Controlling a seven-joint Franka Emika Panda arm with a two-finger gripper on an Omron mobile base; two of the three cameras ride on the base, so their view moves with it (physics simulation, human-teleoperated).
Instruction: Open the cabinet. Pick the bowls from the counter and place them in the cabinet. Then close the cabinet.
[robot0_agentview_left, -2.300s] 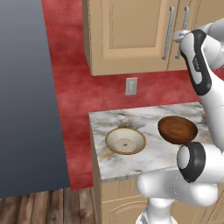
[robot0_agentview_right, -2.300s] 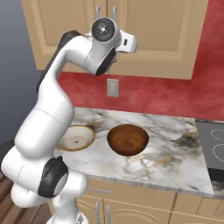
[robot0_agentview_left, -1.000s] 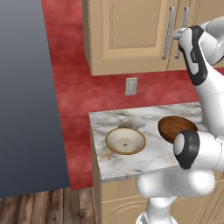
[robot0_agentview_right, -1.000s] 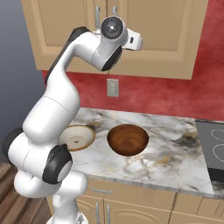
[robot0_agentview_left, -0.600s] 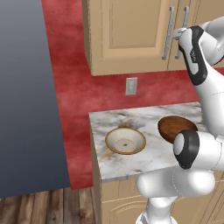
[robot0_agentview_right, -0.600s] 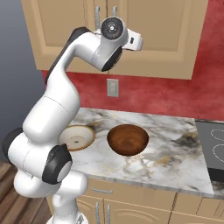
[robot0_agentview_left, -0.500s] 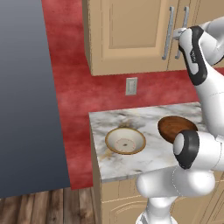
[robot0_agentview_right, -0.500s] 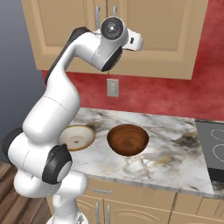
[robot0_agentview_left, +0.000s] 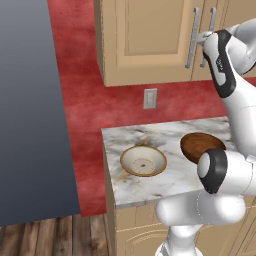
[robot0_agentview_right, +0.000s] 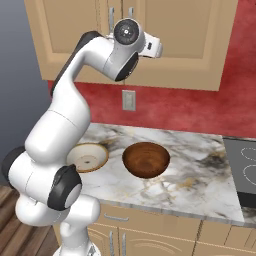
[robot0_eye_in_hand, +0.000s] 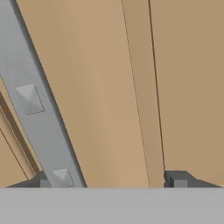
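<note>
Both base cameras flank the counter (robot0_agentview_left: 150, 185); hand camera hugs the cabinet (robot0_eye_in_hand: 100, 87).

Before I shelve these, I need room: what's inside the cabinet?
Cannot tell: both doors of the cabinet are shut, hiding its inside. Its handles show, with the gripper open at one.

A white wall outlet (robot0_agentview_left: 149, 98) is sitting on the red wall (robot0_agentview_left: 80, 100), a grey panel (robot0_agentview_left: 30, 110) is standing far left, and a black stovetop (robot0_agentview_right: 242, 172) is lying far right.
</note>
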